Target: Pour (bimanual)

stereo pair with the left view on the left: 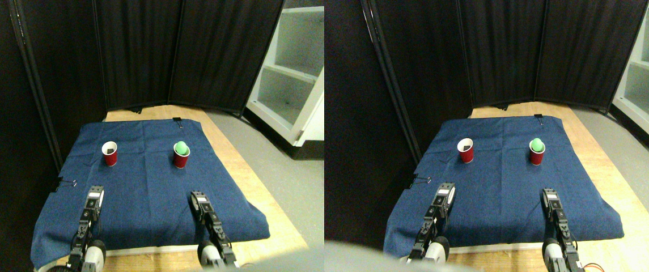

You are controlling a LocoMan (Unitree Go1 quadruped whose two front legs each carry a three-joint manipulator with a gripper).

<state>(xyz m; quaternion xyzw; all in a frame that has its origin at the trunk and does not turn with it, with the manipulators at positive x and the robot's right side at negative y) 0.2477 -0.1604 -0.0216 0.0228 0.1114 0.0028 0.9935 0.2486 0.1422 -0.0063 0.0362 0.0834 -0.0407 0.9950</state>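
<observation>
On the blue cloth point(148, 175) covering the table point(245, 170), two red cups stood upright, mouths up, well apart from each other. Left cup point(110, 154) looked basically empty apart from something small and dark inside, couldn't tell what. Right cup point(181, 155) had a green ball point(182, 148) sitting in its mouth, poking above the rim. Left end effector point(94, 195) hung over the near part of the cloth, pointing toward the left cup, and right end effector point(197, 198) was lined up with the right cup, both well short of them. Honestly couldn't tell whether either was open or closed. Plenty of bare cloth between cups and arms; bare wood showed along the right edge.
</observation>
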